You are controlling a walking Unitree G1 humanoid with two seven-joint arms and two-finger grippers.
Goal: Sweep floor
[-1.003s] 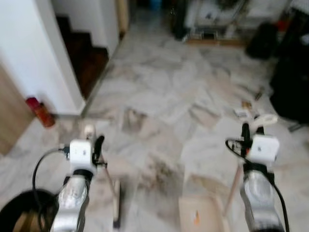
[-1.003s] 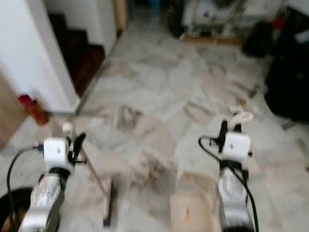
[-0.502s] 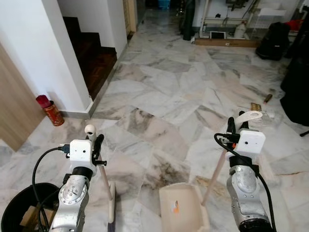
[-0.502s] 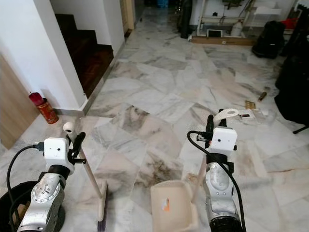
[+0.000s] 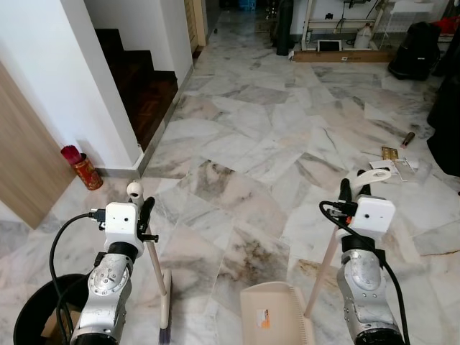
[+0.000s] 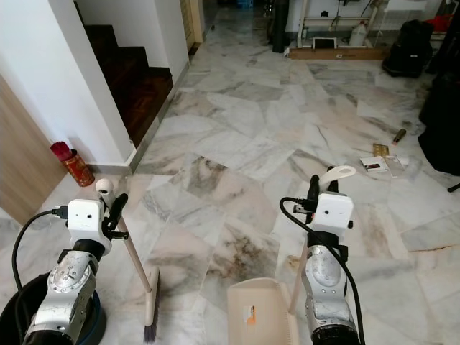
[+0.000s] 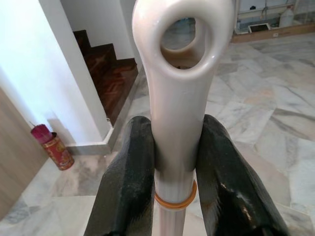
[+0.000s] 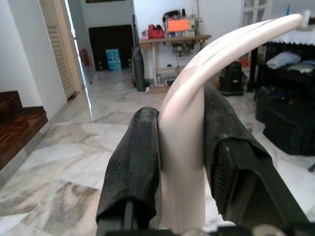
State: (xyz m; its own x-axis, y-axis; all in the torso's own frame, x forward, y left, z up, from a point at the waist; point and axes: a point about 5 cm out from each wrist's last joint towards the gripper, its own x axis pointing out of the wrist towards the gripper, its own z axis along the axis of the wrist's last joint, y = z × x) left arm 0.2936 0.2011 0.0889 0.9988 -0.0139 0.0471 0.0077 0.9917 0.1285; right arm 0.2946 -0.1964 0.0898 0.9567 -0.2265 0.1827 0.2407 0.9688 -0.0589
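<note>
Your left gripper [image 7: 174, 162] is clamped tight on the broom [image 5: 159, 280] handle just under its ring top, bristles on the marble floor [image 5: 273, 136] below. Your right gripper [image 8: 181, 162] squeezes the dustpan [image 5: 277, 316] handle; the pan sits on the floor between both arms.

A lived-in home is shown: a hall floored in veined marble tiles [image 5: 244, 165], with dark wooden stairs [image 5: 140, 83] set behind a white wall [image 5: 43, 72] ahead of the left gripper. A red tin [image 5: 85, 169] is stood by the skirting, and a cluttered table [image 8: 172, 42] is seen far beyond the right gripper.
</note>
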